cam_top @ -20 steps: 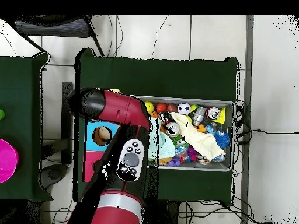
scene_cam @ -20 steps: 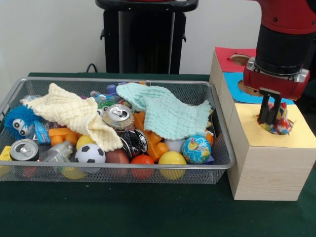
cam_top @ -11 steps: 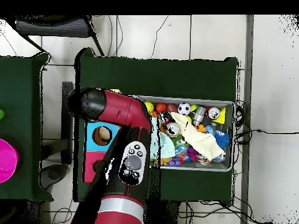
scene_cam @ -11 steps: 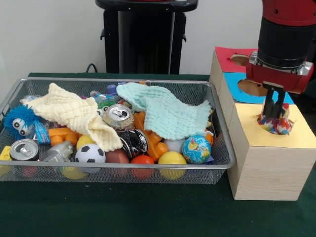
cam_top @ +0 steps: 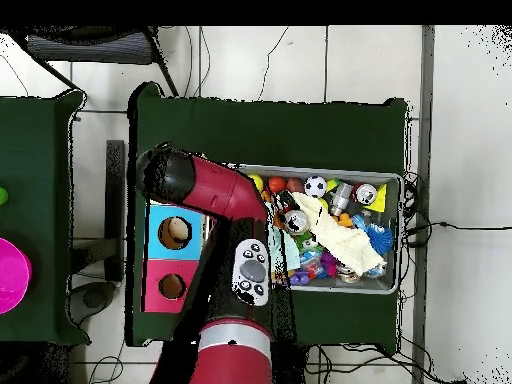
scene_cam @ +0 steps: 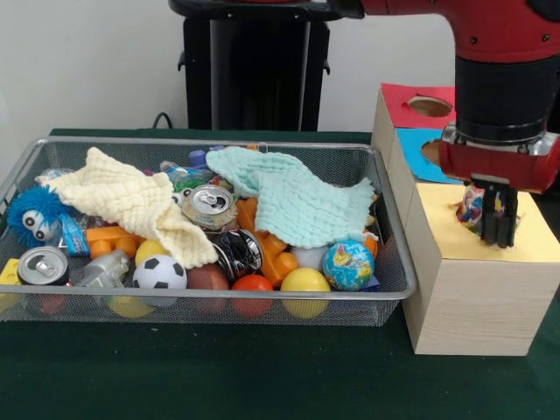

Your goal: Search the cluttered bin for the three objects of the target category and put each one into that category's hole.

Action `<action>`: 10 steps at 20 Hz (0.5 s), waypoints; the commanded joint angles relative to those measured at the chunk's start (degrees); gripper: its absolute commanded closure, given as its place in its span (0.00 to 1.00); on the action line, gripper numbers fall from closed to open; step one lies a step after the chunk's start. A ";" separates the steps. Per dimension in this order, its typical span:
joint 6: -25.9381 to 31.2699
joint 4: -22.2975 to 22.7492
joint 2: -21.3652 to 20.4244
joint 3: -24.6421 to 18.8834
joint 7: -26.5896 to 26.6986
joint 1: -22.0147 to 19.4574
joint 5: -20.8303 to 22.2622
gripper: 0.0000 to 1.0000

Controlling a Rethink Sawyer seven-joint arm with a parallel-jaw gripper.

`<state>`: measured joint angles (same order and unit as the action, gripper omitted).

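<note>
Fingers (scene_cam: 500,229) of gripper (scene_cam: 500,243) pressed together, empty, above yellow-topped box (scene_cam: 477,289), multicoloured crumpled wrapper in hole at 10 o'clock, wire bin (scene_cam: 262,308) holding balls, cans, cloths.

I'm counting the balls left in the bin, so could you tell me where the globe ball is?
In the front view, the globe ball lies at the basket's front right corner, beside a yellow ball and below the green cloth.

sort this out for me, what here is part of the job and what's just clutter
Job: gripper; colourful crumpled wrapper in the yellow hole; wire bin.
Clutter: globe ball; soccer ball; soda can; mint cloth; cream cloth; blue fuzzy toy.
</note>
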<state>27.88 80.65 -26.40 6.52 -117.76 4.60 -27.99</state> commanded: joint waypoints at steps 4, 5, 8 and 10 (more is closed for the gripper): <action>2.05 1.60 3.72 -2.47 -8.40 0.96 1.91 1.00; 3.90 0.75 4.20 -1.57 -8.70 1.44 2.26 1.00; 9.39 -0.78 4.78 0.24 -9.09 2.37 3.21 1.00; 12.44 -1.20 4.82 1.22 -9.26 2.87 3.69 1.00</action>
<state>28.61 79.39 -25.61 8.17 -117.76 6.36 -27.99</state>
